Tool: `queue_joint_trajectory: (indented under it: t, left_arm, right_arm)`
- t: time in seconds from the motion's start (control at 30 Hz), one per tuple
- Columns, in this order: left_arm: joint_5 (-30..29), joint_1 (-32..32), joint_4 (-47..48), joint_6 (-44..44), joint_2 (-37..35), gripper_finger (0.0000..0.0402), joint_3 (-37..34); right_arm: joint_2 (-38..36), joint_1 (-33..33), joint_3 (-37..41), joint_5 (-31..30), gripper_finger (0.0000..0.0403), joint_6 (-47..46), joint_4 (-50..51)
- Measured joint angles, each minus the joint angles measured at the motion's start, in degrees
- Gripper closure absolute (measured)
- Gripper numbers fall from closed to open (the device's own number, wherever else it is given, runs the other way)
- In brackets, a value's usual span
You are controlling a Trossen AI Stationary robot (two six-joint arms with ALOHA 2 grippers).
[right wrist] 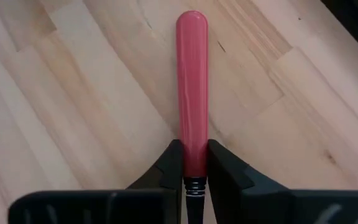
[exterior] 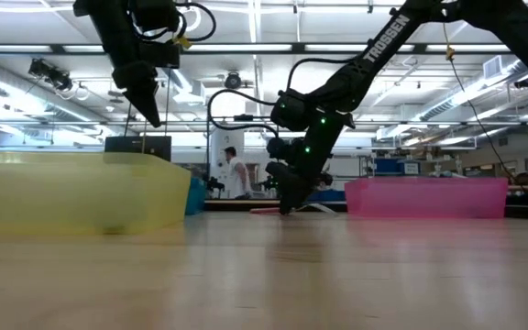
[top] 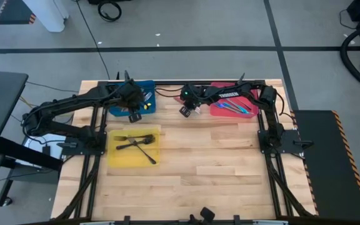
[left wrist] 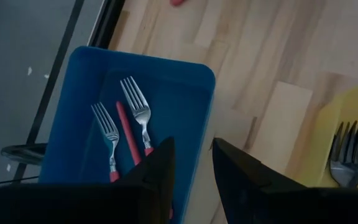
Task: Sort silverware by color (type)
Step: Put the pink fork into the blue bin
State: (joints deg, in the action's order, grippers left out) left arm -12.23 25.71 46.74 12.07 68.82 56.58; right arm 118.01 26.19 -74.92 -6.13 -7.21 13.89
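Fork [right wrist: 191,81] lying on the table [right wrist: 61,93], being pinched for sorting.
Right gripper [right wrist: 191,163] fingers are closing around its red handle; left gripper [left wrist: 190,163] is hovering with fingers parted over the blue tray [left wrist: 191,81] holding red forks.

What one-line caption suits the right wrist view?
Right gripper closed on a red-handled fork lying on the wooden table.

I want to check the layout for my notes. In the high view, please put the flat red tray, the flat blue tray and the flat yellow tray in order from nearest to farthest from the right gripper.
From the right gripper, at the table's far middle:
1. Flat red tray, just to its right.
2. Flat blue tray, to its left, under the left arm.
3. Flat yellow tray, left and nearer the front edge.
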Motion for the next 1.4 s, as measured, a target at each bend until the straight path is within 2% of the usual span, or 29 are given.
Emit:
queue_joint_trajectory:
  t: [0.3,0.53,0.9,1.03,1.2,1.4]
  left_arm:
    - [0.81,0.00,-4.35,0.18,0.17,0.0292,0.00]
    - [0.83,0.00,-9.34,0.13,0.17,0.0292,0.00]
    - [1.11,0.00,-17.98,-4.10,0.42,0.0290,0.00]
    - [2.63,0.13,-19.38,-5.46,1.51,0.0277,-0.09]
    - [3.09,0.04,-28.94,-6.35,5.32,0.0252,-0.08]
    - [3.10,-0.51,-41.99,-11.71,9.57,0.0252,-0.04]
  right_arm:
    - [-1.66,0.68,0.13,0.29,0.0349,3.06,0.17]
    - [-10.12,0.15,0.13,4.51,0.0349,6.52,0.27]
    - [-23.15,-2.99,0.07,5.46,0.0349,14.84,0.02]
    - [-26.35,-2.77,0.07,6.21,0.0349,16.23,0.00]
    - [-28.33,-2.41,0.07,9.20,0.0349,17.91,-0.18]
    - [-31.55,-2.81,0.05,10.36,0.0349,21.23,-1.01]
